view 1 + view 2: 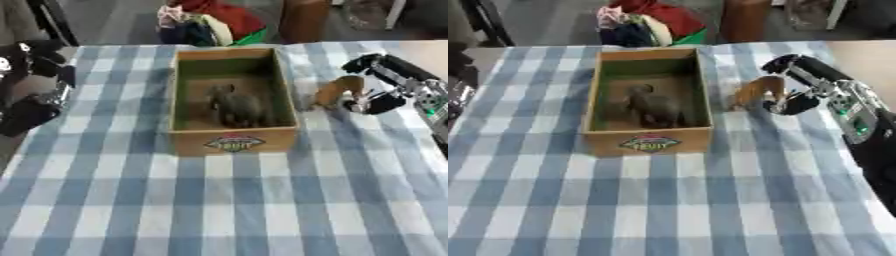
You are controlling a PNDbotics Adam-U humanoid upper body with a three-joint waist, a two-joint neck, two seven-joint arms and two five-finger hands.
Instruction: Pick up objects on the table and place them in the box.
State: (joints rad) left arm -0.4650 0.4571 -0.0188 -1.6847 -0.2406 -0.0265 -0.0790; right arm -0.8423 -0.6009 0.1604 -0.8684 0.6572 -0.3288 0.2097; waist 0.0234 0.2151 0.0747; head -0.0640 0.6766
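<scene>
Right hand [794, 95] open at brown toy animal [756, 91], just beside right wall of cardboard box [647, 141], near table's far edge. Dark toy animal [651, 106] already inside box. Left hand [31, 112] idle at table's left edge; fingers open. Step: grasp phase. Next move calls for closing on brown toy animal, shift leftward over box rim, then release.
</scene>
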